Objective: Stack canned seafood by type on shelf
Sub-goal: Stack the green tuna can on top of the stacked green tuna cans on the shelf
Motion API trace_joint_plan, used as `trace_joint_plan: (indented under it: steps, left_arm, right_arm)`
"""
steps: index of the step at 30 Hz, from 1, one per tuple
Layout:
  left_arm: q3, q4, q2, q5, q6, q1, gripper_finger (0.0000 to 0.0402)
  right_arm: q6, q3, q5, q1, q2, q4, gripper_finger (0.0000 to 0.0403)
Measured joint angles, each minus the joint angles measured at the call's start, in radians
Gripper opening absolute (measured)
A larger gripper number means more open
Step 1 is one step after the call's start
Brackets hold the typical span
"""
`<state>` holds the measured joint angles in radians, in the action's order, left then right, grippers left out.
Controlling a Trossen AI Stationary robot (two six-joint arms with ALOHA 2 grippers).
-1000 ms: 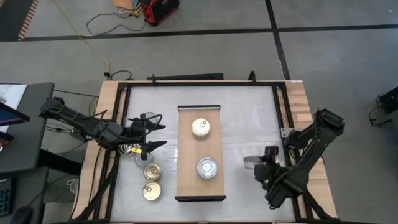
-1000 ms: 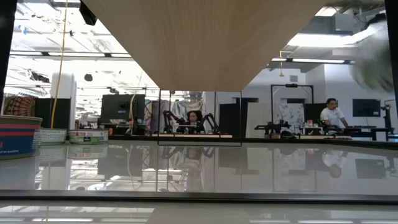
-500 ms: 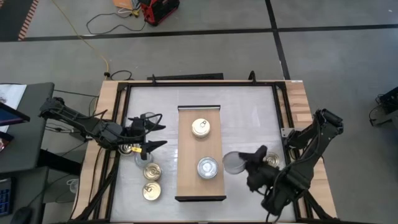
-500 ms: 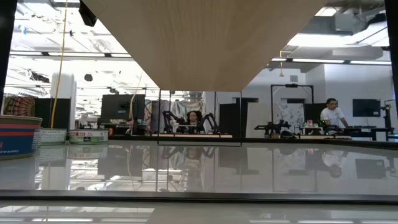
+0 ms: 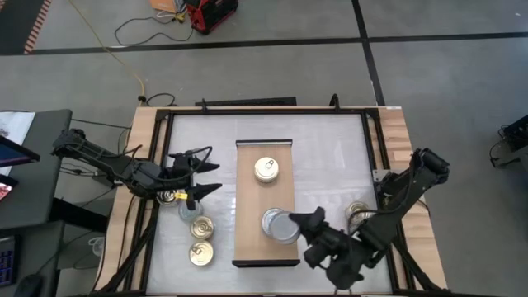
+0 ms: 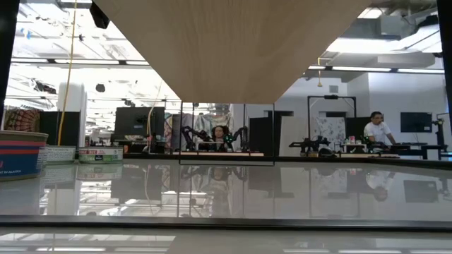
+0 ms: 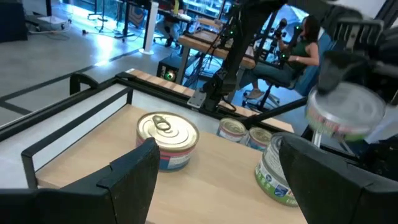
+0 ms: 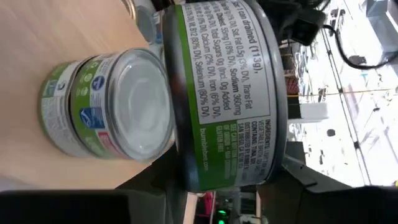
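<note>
Silver-lidded tin [image 5: 286, 228] sits pinched in your right gripper [image 5: 307, 233], held over the shelf [image 5: 266, 249].
Your right fingers clamp the green-labelled tin by its top and bottom, just above and overlapping the matching silver-lidded can [image 5: 272, 221] that stands on the near part of the light-wood shelf. A gold-lidded can [image 5: 266, 169] stands farther along the same shelf. Your left gripper [image 5: 200, 175] hovers with its fingers spread beside the shelf's left edge, over the white table [image 5: 330, 157]. Below it, two gold-lidded cans [image 5: 200, 239] lie on the table. Another can [image 5: 356, 214] rests on the table to the right, by the right arm.
</note>
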<state>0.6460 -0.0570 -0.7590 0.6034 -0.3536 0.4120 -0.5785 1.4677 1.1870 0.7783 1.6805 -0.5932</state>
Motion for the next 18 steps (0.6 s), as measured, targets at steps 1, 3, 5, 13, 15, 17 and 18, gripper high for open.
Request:
trace_joint_plan:
  steps: [1, 3, 5, 13, 15, 17, 18]
  left_arm:
    - [0.000, 0.000, 0.000, -0.002, 0.000, 0.000, 0.0316]
    - [0.000, -0.003, 0.000, -0.011, 0.001, 0.000, 0.0316]
    - [0.000, -0.003, 0.000, -0.017, 0.003, 0.000, 0.0316]
    - [0.000, -0.003, 0.000, -0.037, 0.004, 0.000, 0.0316]
    - [0.000, -0.004, 0.000, -0.039, 0.005, 0.000, 0.0316]
    - [0.000, -0.005, 0.000, -0.041, 0.005, 0.000, 0.0316]
    - [0.000, -0.005, 0.000, -0.049, 0.004, 0.000, 0.0316]
  right_arm:
    - [-0.015, 0.000, 0.000, -0.005, 0.013, 0.014, 0.0185]
    - [-0.041, 0.000, -0.002, -0.013, 0.035, 0.027, 0.0184]
    - [-0.053, -0.001, -0.008, -0.021, 0.051, 0.031, 0.0179]
    - [-0.058, -0.001, -0.006, -0.029, 0.076, 0.026, 0.0185]
    - [-0.058, -0.001, -0.001, -0.035, 0.076, 0.026, 0.0192]
    - [-0.058, -0.001, -0.001, -0.044, 0.076, 0.023, 0.0194]
    - [-0.058, -0.001, -0.001, -0.049, 0.076, 0.020, 0.0194]
